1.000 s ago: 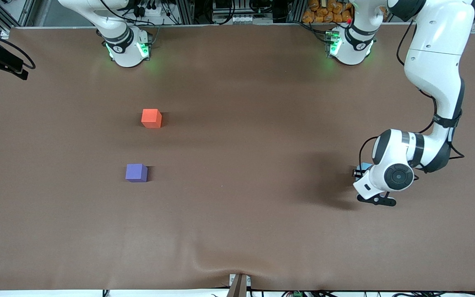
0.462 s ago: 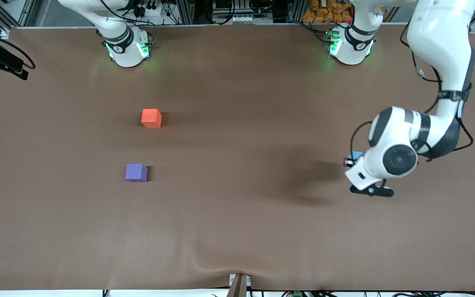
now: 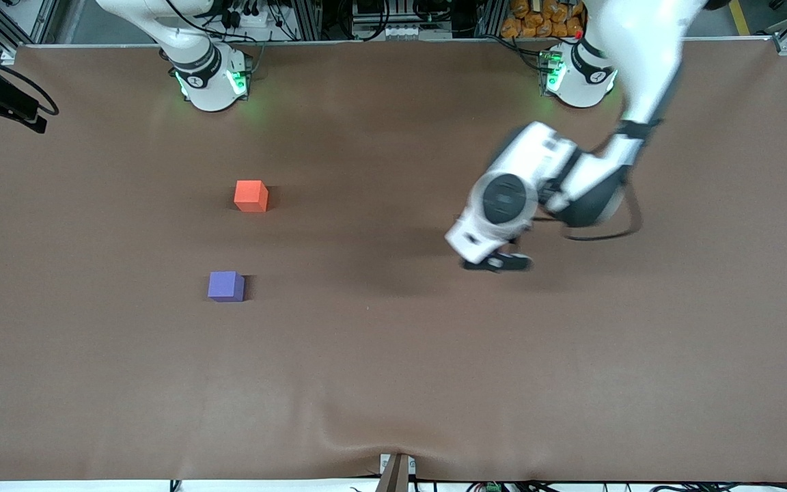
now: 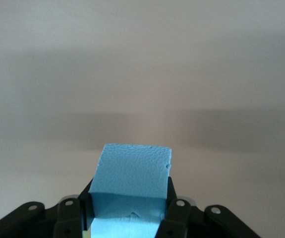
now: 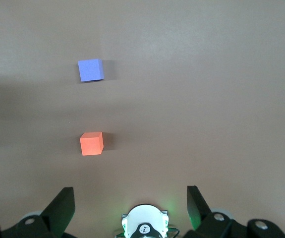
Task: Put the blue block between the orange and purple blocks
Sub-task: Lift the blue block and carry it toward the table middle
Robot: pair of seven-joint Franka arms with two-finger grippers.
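Blue block (image 4: 131,186) level in left claw (image 4: 130,208)

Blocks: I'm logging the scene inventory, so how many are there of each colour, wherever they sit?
Orange block, on the table: 1
Purple block, on the table, nearer the front camera than the orange one: 1
Blue block, held in the left gripper: 1
Total: 3

Glossy white arms, black joint bands, green-lit bases, black cables
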